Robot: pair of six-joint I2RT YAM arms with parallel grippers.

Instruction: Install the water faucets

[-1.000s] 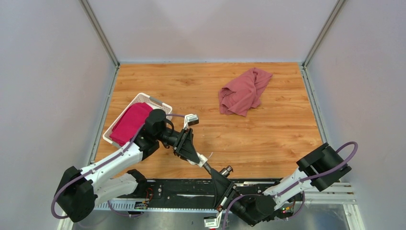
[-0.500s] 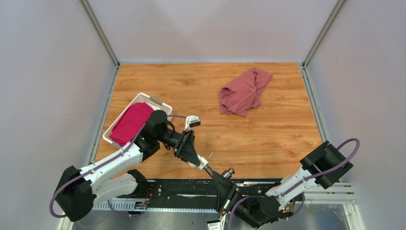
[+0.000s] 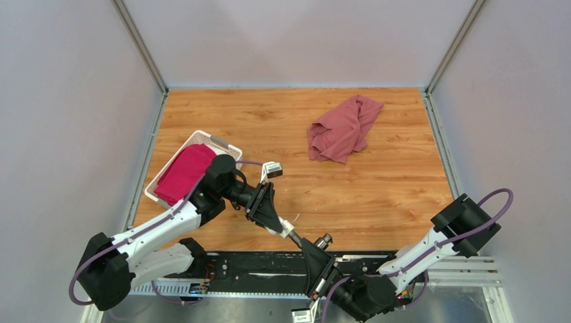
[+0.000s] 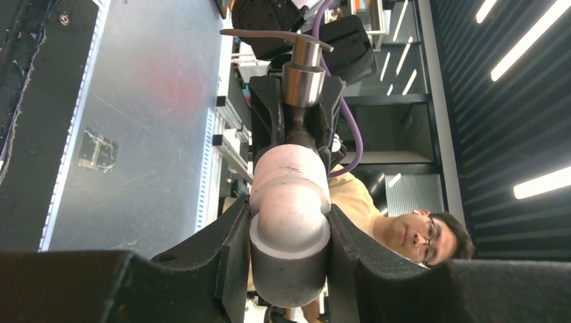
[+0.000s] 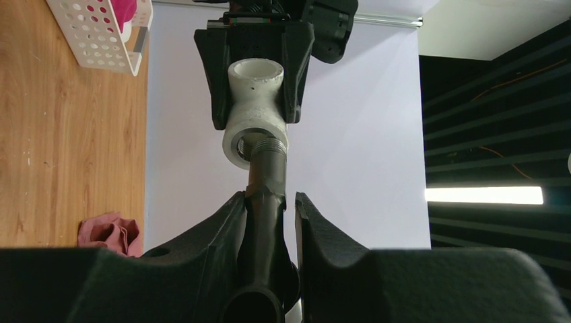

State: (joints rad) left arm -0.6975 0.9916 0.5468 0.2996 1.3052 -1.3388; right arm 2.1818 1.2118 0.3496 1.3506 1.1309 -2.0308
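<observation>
The left gripper (image 4: 289, 223) clamps the stubby white cylindrical fitting (image 5: 256, 121). The right gripper (image 5: 269, 202) pinches the small dark grey metal T-shaped tap (image 5: 267, 168) by its stem, threads at the fitting's mouth, just right of the white slatted basket (image 3: 217, 142). Both parts look rigid and light, though the smooth metal may twist loose. The dusty-red cloth (image 3: 343, 128), well right of the basket, obstructs nothing.

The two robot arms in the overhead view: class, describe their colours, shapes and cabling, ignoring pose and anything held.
Both the left arm and right arm have white link shells between bulky black joint housings. A purple cable loops outside each. The left gripper and right gripper have matte black, wedge-shaped fingers. No markings are legible.
</observation>
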